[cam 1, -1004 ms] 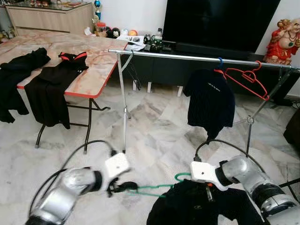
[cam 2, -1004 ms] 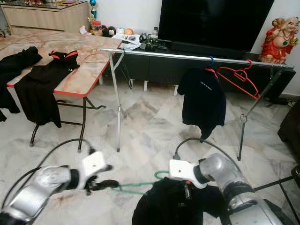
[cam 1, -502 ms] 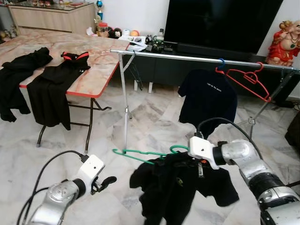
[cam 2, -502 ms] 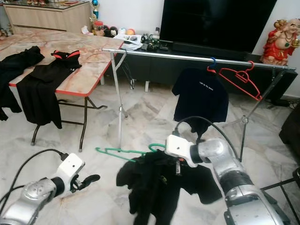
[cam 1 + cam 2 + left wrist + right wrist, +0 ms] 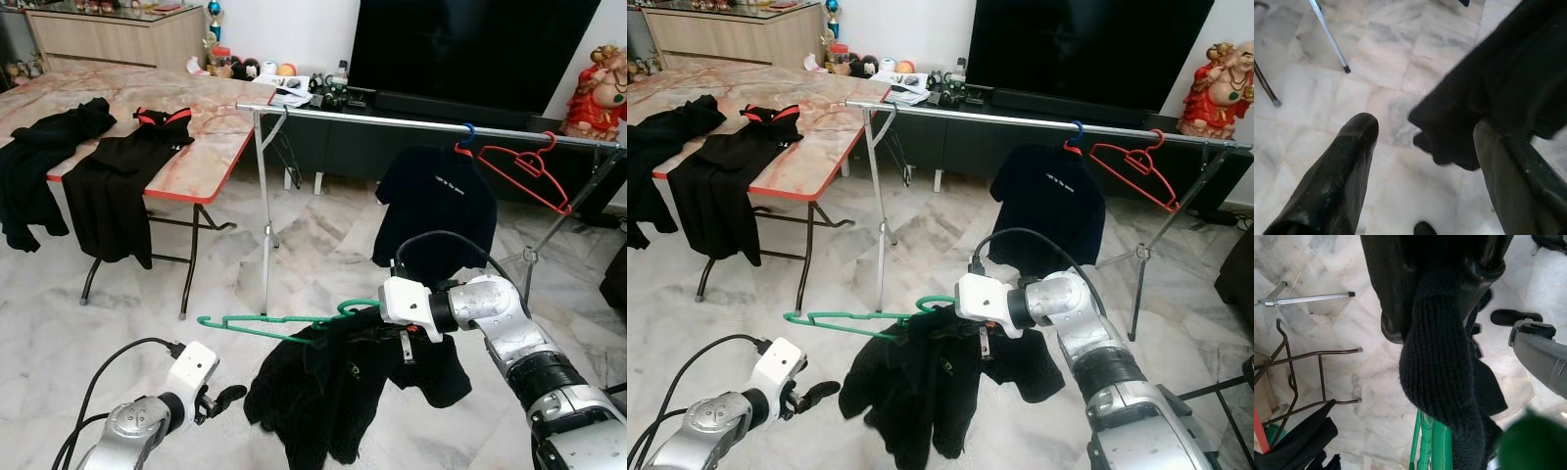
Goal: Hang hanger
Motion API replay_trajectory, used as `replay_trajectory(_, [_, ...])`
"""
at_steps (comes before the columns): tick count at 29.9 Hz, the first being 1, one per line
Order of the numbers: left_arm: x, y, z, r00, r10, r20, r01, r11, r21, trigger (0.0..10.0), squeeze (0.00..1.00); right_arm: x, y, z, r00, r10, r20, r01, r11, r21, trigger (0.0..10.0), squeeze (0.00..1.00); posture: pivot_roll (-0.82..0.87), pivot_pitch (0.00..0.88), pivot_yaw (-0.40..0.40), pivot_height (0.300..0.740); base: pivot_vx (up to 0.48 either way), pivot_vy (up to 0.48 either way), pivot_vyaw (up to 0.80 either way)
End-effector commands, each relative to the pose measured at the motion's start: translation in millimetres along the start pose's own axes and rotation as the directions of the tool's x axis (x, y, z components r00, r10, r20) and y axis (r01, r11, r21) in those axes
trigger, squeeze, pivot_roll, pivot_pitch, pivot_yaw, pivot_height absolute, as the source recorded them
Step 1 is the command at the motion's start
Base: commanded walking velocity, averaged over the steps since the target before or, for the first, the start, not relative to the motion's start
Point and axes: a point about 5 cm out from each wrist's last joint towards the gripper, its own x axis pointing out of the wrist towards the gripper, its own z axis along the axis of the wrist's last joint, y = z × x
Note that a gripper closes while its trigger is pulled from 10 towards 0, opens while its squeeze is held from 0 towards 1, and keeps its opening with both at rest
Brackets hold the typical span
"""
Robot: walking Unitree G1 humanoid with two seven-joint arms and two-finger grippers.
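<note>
A green hanger (image 5: 263,324) carries a black garment (image 5: 323,392) that droops toward the floor. My right gripper (image 5: 397,333) is shut on the hanger near its hook, and in the right wrist view the fingers (image 5: 1396,284) press on the garment's knit collar (image 5: 1440,357) above the green hanger (image 5: 1432,445). The silver clothes rail (image 5: 421,122) runs across behind, higher than the hanger. A dark shirt (image 5: 436,206) and a bare red hanger (image 5: 519,166) hang from it. My left gripper (image 5: 220,399) is low at the left, open, holding nothing, apart from the garment.
A red-edged folding table (image 5: 201,162) at the left holds black clothes (image 5: 118,186) draped over its edge. The rail's left support leg (image 5: 266,245) stands between the table and the hanger. A large TV (image 5: 470,49) and a red statue (image 5: 598,83) stand behind the rail. Marble floor lies below.
My left gripper has let go of the hanger's end and dropped low to the left. My right gripper has lifted the hanger and garment up, closer to the rail.
</note>
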Motion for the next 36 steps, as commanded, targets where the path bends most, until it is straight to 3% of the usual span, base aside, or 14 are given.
replay_trajectory(1, [4.0, -3.3, 1, 1.000, -0.014, 0.016, 0.015, 1.000, -0.011, 10.0, 0.00, -2.3, -10.7, 18, 0.999, -0.015, 0.030, 0.017, 0.997, -0.070, 0.0, 0.00, 0.20, 0.000, -0.117, 0.740, 0.000, 0.000, 0.00])
replay_trajectory(6, [7.0, -4.2, 2, 0.998, -0.057, 0.033, 0.058, 0.998, -0.026, 10.0, 0.00, 12.3, -4.0, 27, 0.997, 0.039, 0.062, -0.033, 0.994, -0.101, 0.0, 0.00, 0.20, 0.000, -0.118, 0.740, 0.000, 0.000, 0.00])
replay_trajectory(10, [7.8, -4.7, 3, 0.997, -0.066, 0.034, 0.067, 0.997, -0.024, 10.0, 0.00, 14.2, -2.5, 27, 0.997, 0.052, 0.058, -0.045, 0.993, -0.113, 0.0, 0.00, 0.20, 0.000, -0.118, 0.740, 0.000, 0.000, 0.00])
replay_trajectory(15, [1.0, 5.0, -6, 0.999, -0.041, -0.023, 0.042, 0.998, 0.054, 10.0, 0.00, 22.8, 3.5, 28, 0.994, 0.094, 0.060, -0.087, 0.989, -0.117, 0.0, 0.00, 0.21, 0.000, -0.126, 0.740, 0.000, 0.000, 0.00])
replay_trajectory(23, [-6.7, 10.6, -14, 0.995, -0.064, -0.079, 0.073, 0.991, 0.109, 10.0, 0.00, 24.0, 5.4, 26, 0.995, 0.096, 0.041, -0.091, 0.989, -0.113, 0.0, 0.00, 0.21, 0.000, -0.125, 0.740, 0.000, 0.000, 0.00])
replay_trajectory(26, [-9.0, 11.2, -19, 0.985, -0.092, -0.146, 0.119, 0.975, 0.187, 10.0, 0.00, 25.8, 7.1, 23, 0.995, 0.096, 0.027, -0.093, 0.990, -0.109, 0.0, 0.00, 0.21, 0.000, -0.124, 0.740, 0.000, 0.000, 0.00])
replay_trajectory(36, [-13.8, 5.0, -19, 0.951, -0.213, -0.223, 0.266, 0.932, 0.248, 10.0, 0.00, 28.0, 9.4, 18, 0.996, 0.092, 0.003, -0.091, 0.990, -0.103, 0.0, 0.00, 0.21, 0.000, -0.115, 0.740, 0.000, 0.000, 0.00])
